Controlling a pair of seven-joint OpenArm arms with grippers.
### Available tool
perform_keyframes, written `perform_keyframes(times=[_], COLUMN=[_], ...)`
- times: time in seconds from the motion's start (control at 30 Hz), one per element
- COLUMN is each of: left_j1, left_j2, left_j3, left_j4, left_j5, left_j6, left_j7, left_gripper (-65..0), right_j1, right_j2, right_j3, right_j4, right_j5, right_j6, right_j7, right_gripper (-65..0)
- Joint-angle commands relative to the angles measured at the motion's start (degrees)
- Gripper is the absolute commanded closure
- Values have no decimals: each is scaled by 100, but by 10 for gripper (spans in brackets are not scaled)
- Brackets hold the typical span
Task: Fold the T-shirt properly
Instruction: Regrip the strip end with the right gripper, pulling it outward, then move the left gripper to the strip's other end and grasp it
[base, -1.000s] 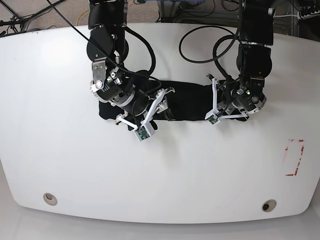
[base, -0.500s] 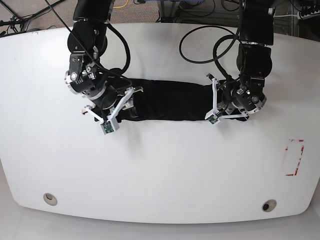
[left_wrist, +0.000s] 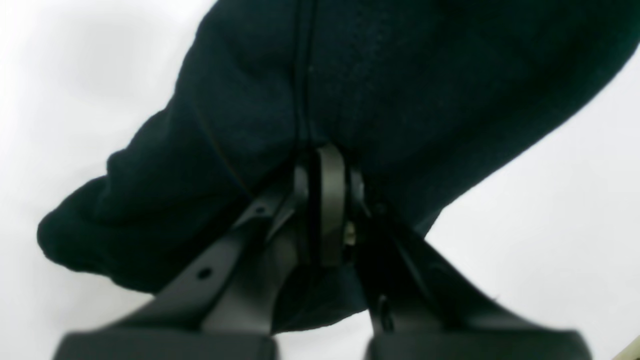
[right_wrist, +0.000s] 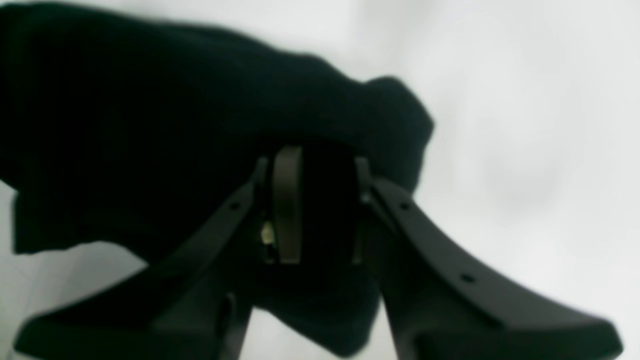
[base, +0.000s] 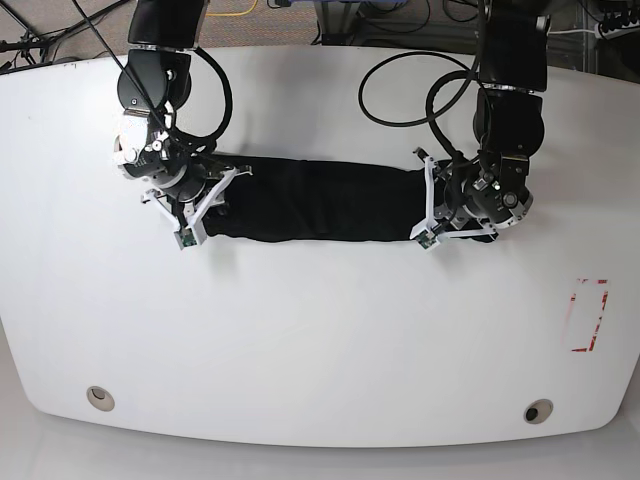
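Sliding outward along the cloth, the right gripper (base: 196, 212) now sits at the black T-shirt's (base: 320, 205) far end, jaws narrowing onto fabric. Opposite, the left gripper (base: 432, 212) stays clamped on its end, and the shirt lies slack between them on the white table (base: 320, 340).

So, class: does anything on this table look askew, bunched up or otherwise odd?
Yes. The T-shirt is no flat garment: it lies as a long, rumpled black band between the right gripper and left gripper, its ends bunched. Nothing looks spilled or damaged.
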Motion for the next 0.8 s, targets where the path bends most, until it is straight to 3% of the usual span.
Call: perform_keyframes(times=[0.0, 0.23, 0.3, 0.37, 0.53, 0.67, 0.77], left_j1=[-56, -152, -223, -276, -346, -346, -363], left_j2=[-29, -29, -29, -29, -3, 173, 305], left_j3=[0, 0, 0, -9, -264, -1020, -1653], left_j4=[-14, 30, 12, 39, 417, 786, 997], left_j5=[88, 79, 70, 62, 53, 0, -255], left_j6=[-10, -10, -10, -10, -10, -10, -10], left_j7=[135, 135, 135, 153, 170, 170, 188], left_gripper=[0, -1, -28, -86, -311, -467, -536], right_j1=[66, 66, 66, 66, 57, 57, 57], right_j2=[114, 176, 176, 184, 184, 184, 176], right_j3=[-23, -23, -14, -14, -14, -32, -41], right_j4=[-272, -967, -1011, -993, -1011, -1011, -1002], right_j5=[95, 95, 95, 95, 95, 95, 95], right_j6=[17, 43, 43, 43, 43, 43, 43], right_j7=[371, 828, 837, 837, 837, 837, 837], right_gripper=[-122, -122, -122, -122, -122, -122, -122])
